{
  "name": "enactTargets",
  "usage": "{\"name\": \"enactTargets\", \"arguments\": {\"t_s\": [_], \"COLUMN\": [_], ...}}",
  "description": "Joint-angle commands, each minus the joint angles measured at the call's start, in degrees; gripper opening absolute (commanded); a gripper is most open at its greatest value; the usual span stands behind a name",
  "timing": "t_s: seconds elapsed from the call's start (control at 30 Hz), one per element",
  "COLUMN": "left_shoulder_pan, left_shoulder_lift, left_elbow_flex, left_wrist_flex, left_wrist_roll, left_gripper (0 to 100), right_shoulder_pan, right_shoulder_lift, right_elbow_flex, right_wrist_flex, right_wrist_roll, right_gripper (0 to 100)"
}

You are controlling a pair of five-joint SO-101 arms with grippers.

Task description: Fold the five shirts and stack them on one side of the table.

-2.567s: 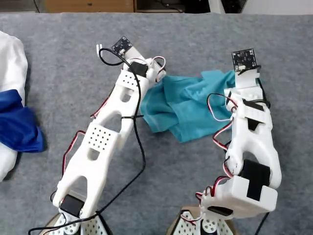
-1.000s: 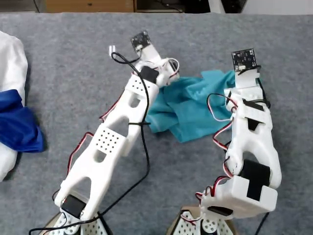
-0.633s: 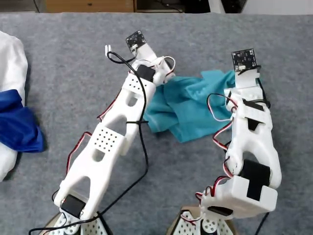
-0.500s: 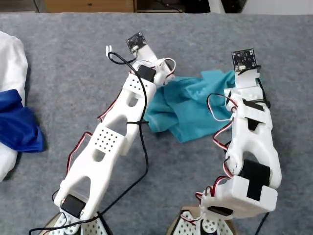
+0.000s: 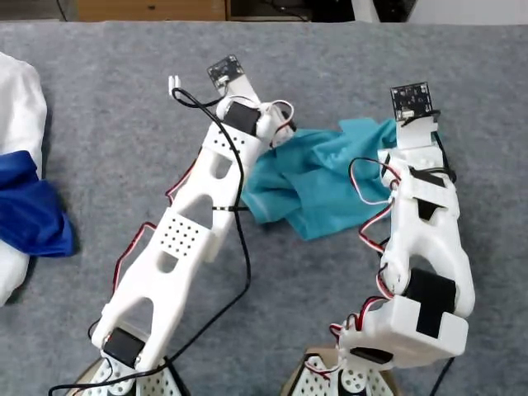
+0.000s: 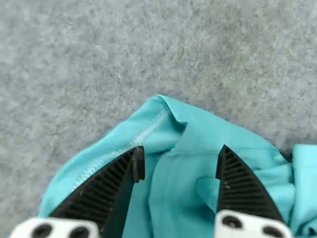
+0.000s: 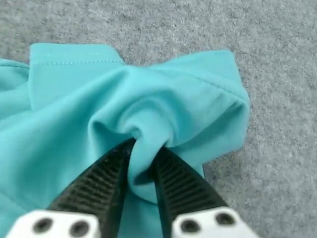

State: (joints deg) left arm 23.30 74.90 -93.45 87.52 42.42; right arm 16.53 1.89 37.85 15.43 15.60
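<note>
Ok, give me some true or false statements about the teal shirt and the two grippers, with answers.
1. The right gripper is shut on a bunch of the teal shirt. True.
2. The left gripper is shut on the teal shirt. False: its fingers stand open at the shirt's hemmed corner.
3. The teal shirt lies neatly folded. False: it is crumpled.
4. A blue shirt lies against a white shirt at the table's edge. True.

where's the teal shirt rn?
In the high view the teal shirt lies crumpled on the table between the two arms. The right end effector pinches a fold of it; the left end effector is open over its hemmed corner.
</note>
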Motion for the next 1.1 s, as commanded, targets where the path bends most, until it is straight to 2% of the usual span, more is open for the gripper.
{"name": "enactTargets", "arguments": {"t_s": [0.0, 0.13, 0.3, 0.4, 0.63, 1.07], "left_shoulder_pan": [2.29, 3.96, 2.20, 0.44, -0.79, 1.58], "left_shoulder_lift": [-0.92, 1.27, 2.51, 2.51, 2.42, 2.59], "left_elbow_flex": [-2.37, -1.67, -2.37, -2.11, -2.37, -2.02], "left_wrist_flex": [-3.16, -7.38, -10.64, -12.31, -9.85, -11.96], "left_wrist_roll": [0.00, 0.00, 0.00, 0.00, -0.35, -0.18], "left_gripper": [24, 24, 11, 8, 17, 18], "right_shoulder_pan": [0.84, 0.84, 0.84, 0.84, 0.84, 0.84], "right_shoulder_lift": [-0.13, -0.13, -0.13, -0.13, -0.13, -0.13], "right_elbow_flex": [-1.71, -1.71, -1.71, -1.71, -1.71, -1.71], "right_wrist_flex": [-0.53, -0.53, -0.53, -0.53, -0.53, -0.53], "right_wrist_roll": [-0.44, -0.44, -0.44, -0.44, -0.44, -0.44], "right_gripper": [0.5, 0.5, 0.5, 0.5, 0.5, 0.5]}}
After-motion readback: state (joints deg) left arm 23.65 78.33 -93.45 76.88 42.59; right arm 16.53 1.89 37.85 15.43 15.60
